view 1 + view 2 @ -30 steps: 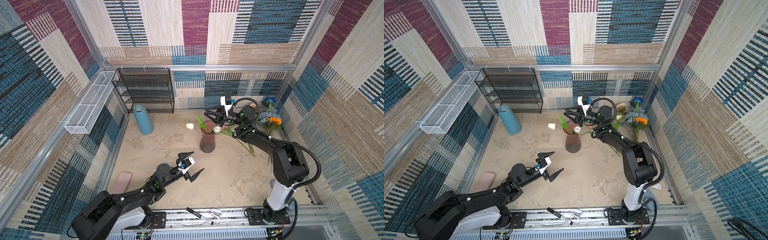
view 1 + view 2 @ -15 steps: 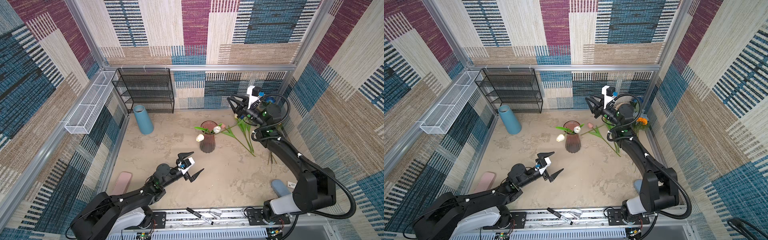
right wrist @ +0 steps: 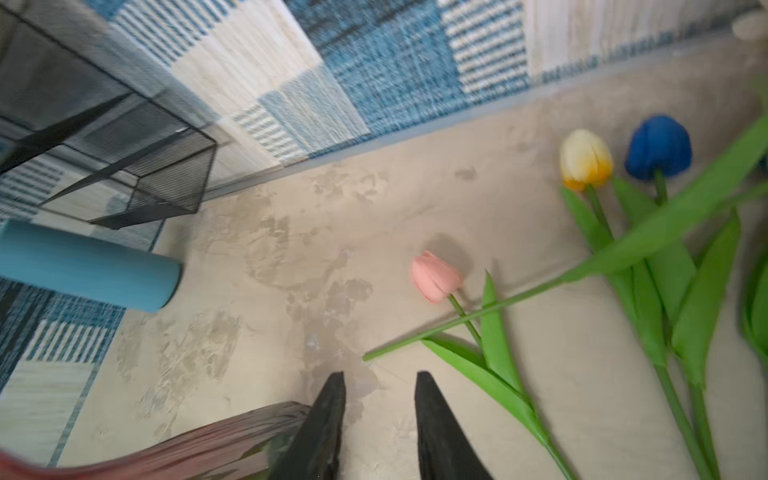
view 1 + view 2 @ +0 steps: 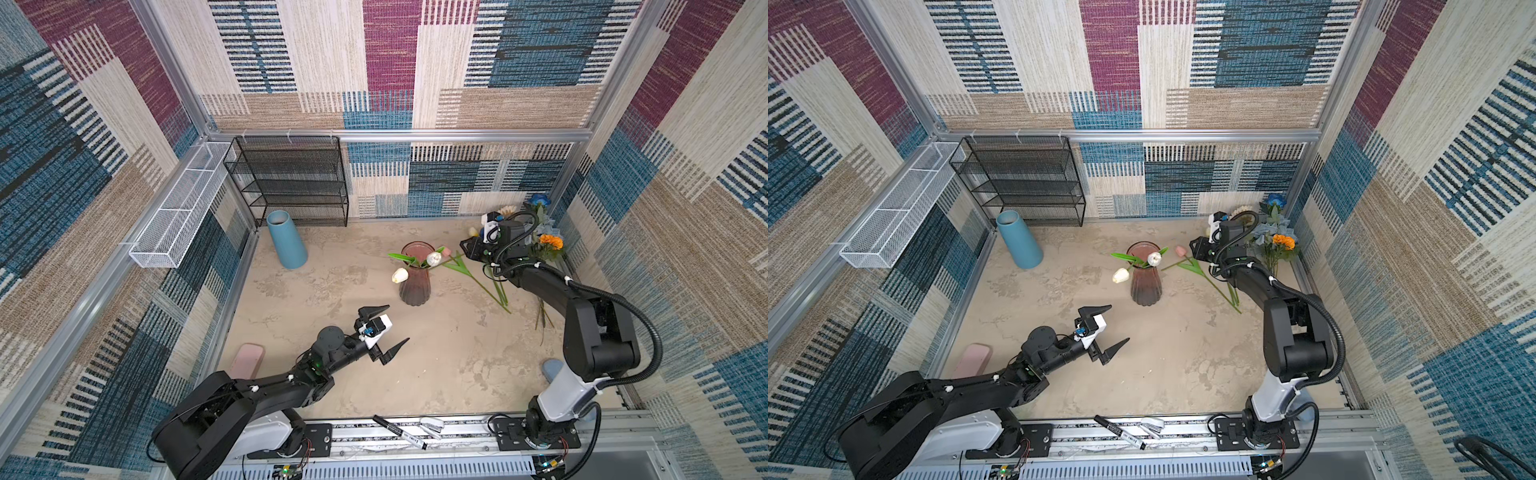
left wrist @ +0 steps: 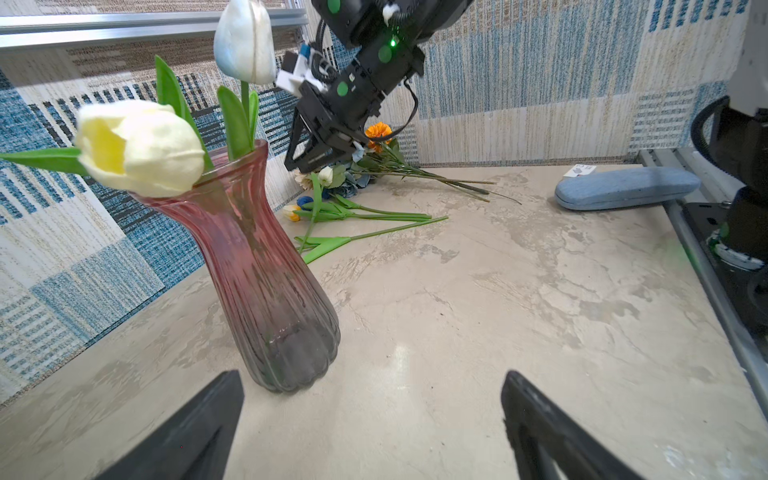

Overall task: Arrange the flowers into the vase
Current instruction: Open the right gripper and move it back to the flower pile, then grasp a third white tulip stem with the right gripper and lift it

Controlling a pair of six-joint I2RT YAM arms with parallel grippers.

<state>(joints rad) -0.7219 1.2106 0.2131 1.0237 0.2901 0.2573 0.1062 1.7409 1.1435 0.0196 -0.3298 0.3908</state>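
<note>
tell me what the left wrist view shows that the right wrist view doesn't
Only the left wrist view: two white tulips in the red glass vase, the right hand, an orange bloom, a blue case. Only the right wrist view: the black wire rack, a blue cylinder, a pink tulip bloom. Both: that vase, the yellow tulip and blue tulip lying on the table.

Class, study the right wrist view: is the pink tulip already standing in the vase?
No, the pink tulip lies flat on the tabletop, outside the vase.
</note>
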